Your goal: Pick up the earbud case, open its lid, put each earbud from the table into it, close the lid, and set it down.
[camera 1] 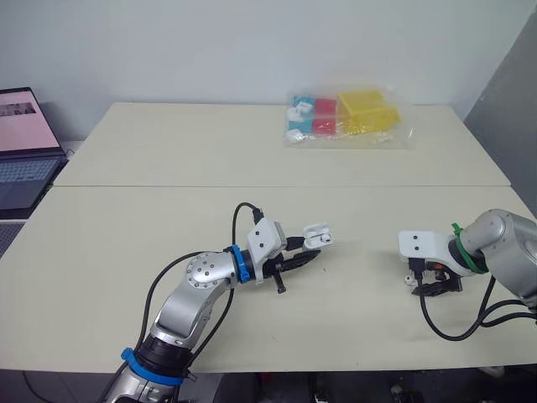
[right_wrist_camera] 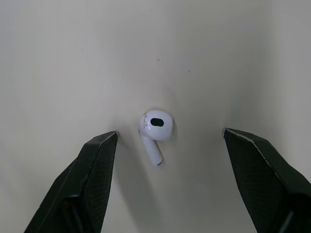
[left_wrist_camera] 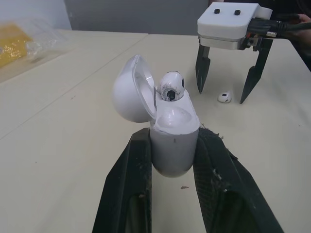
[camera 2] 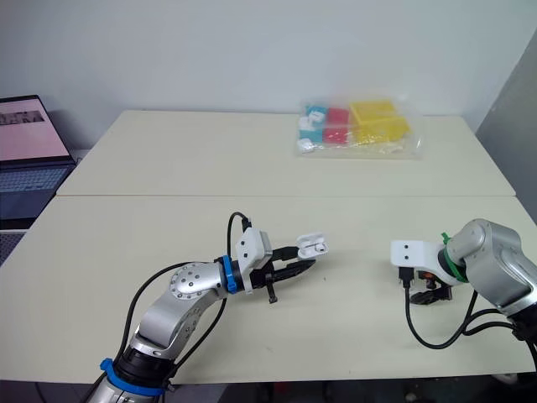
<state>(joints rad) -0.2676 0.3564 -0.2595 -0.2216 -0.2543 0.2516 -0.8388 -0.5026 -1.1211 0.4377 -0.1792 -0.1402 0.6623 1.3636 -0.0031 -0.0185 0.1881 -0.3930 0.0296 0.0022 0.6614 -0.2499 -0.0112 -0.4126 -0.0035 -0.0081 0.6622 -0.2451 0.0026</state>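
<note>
Pale and broad, the surface [camera 1: 126, 252] ran back to a plain wall. A laptop [camera 1: 21, 159] sat off its far left edge and a bag of coloured blocks [camera 1: 344, 117] lay at the back, well away from the work. From my head, my left claw [camera 1: 304, 259] reached toward the middle, clenched on the earbud case [camera 1: 316, 238], which it held clear of the surface with the lid [camera 1: 315, 227] up. My right claw [camera 1: 435, 284] hung low over the surface on my right side, well apart from the case.

From my left wrist, the case sat upright between my two black fingers [left_wrist_camera: 129, 194], gripped by its lower body. The lid was swung fully back, and one seated earbud [left_wrist_camera: 171, 86] filled a socket. Beyond it, my right claw stood spread, tips pointing down on either side of the loose earbud [left_wrist_camera: 224, 97] lying on the surface.

From my right wrist, that loose earbud lay between my released fingers, stem pointing back toward me, and neither finger touched it. I could not tell whether the tips had reached the surface.

I judged the step to be picking up the second earbud, with the case open and half filled. The next move called for closing gently and squarely on the small rounded head. After that came a lift, a carry across to the case, and lining the stem up with the empty socket.
</note>
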